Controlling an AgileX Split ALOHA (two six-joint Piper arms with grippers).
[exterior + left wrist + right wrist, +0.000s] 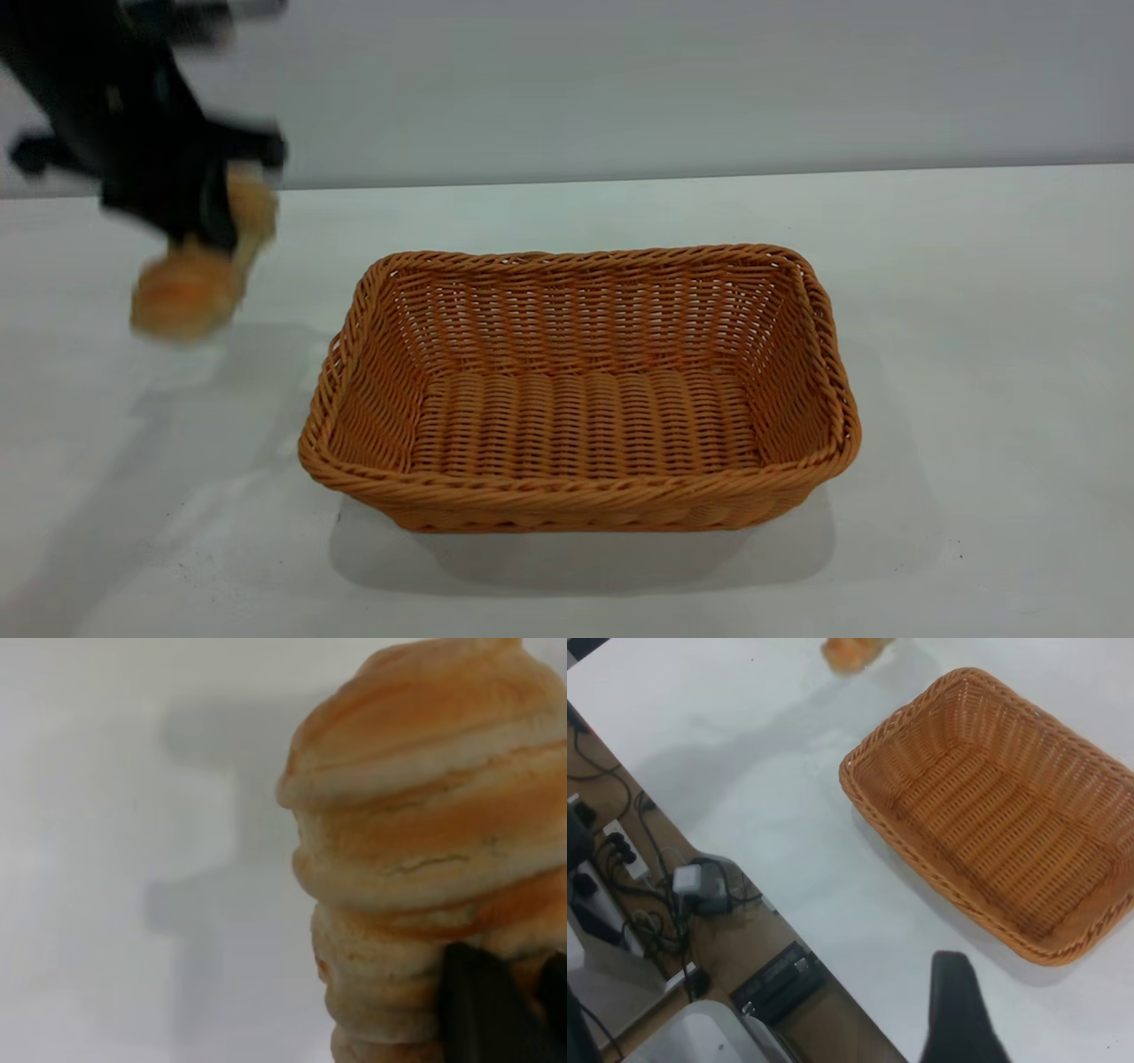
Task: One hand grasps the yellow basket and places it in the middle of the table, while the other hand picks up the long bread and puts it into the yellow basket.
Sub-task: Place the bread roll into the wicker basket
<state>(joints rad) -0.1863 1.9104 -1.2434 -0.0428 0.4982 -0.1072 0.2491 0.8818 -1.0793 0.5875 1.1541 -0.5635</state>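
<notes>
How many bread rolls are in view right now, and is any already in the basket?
1. The long bread is held by the left gripper above the table, left of the yellow basket. None is in the basket.

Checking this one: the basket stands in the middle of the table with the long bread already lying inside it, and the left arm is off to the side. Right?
Not quite. The yellow basket holds nothing, as the exterior view shows. The long bread is in the left end effector, lifted beside the basket on its left. The basket does stand mid-table.
</notes>
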